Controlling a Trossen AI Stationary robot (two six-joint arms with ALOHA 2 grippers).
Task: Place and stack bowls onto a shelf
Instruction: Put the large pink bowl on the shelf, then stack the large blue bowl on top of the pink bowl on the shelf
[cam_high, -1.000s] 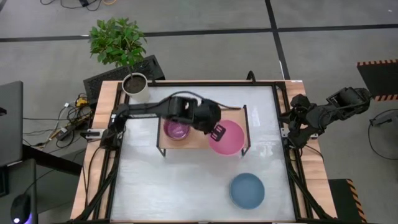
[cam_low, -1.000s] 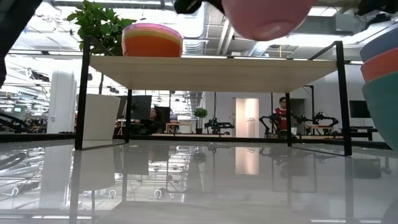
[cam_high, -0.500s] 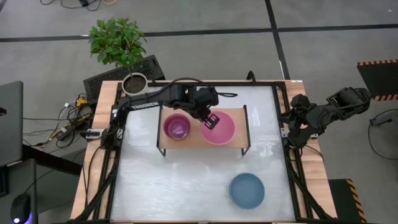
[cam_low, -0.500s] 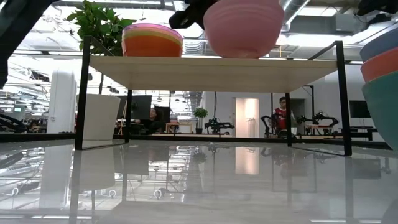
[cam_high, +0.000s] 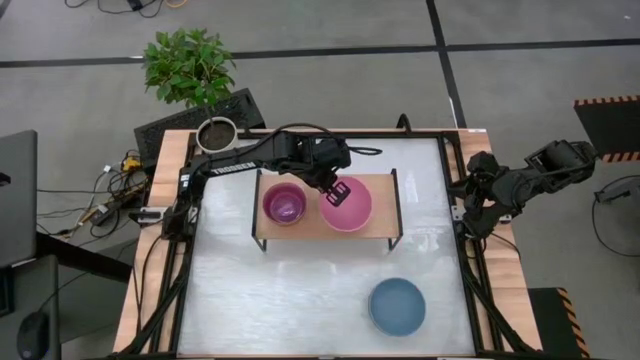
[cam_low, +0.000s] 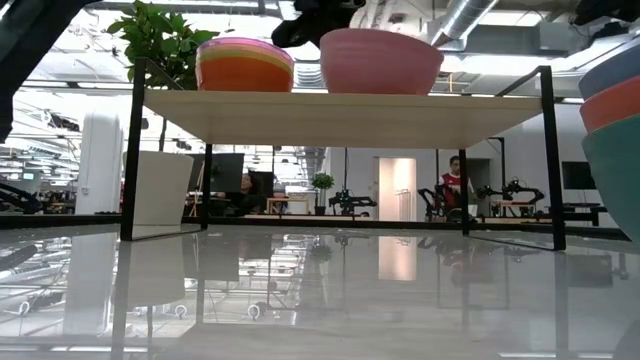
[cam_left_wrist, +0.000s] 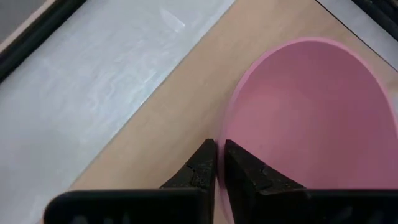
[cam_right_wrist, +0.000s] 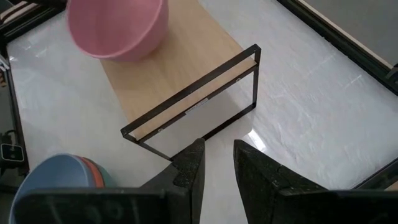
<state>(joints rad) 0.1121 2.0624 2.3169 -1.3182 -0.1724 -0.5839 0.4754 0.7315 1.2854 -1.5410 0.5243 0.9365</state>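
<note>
The left end effector (cam_high: 340, 190) has its two fingers (cam_left_wrist: 202, 169) pressed on the near rim of the pink bowl (cam_high: 346, 205), one finger inside and one outside the wall — a thin pinch on the rim. Its arm reaches in from the desk's left rear corner, bent at the elbow and stretched across the back edge of the shelf (cam_high: 376, 190), wrist angled down over the bowl. The pink bowl sits upright on the shelf's wooden top, right of centre, with bare board on its right up to the black end frame. Just beside it on the left stands the purple-topped stack of bowls (cam_high: 285, 204), close but apart. A blue-topped stack (cam_high: 397, 305) rests on the desk (cam_high: 290, 290) well in front, toward the right front corner; the desk surface before the shelf is otherwise open. The right end effector (cam_right_wrist: 216, 163) waits off the desk's right edge, folded back, fingers slightly spread and holding nothing.
</note>
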